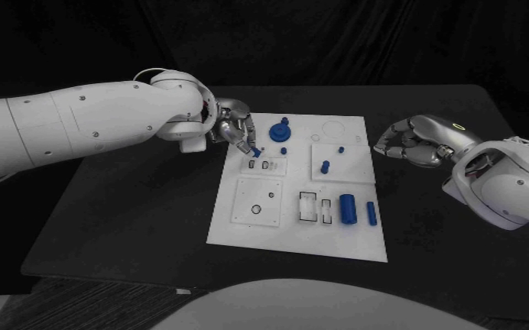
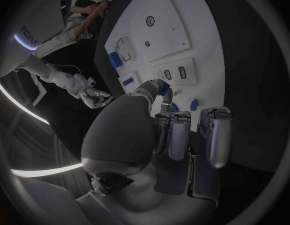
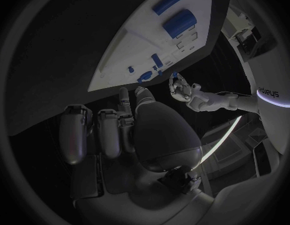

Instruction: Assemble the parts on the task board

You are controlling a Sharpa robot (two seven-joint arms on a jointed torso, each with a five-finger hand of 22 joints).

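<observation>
**Left hand working at the board's far-left corner**

Nearest the robot, two blue cylinders [image 1: 348,208] are lying on the task board [image 1: 276,232], long axes running near to far. Farther back, the left hand [image 1: 234,130] is pinching a small blue part [image 1: 256,150] over the board's slots. The right hand [image 1: 413,142] is hovering curled and empty beside the board's right edge, farther from the part.

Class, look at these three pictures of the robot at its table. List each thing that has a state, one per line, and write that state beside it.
Left hand: at the task board's far left corner, fingers pinching a small blue part.
Right hand: off the board's right edge, fingers curled in, holding nothing.
Task board: flat on the black table.
Large blue cylinder: lying on its side on the board.
Smaller blue cylinder: lying beside it.
Round blue part: on the board's far side.
</observation>
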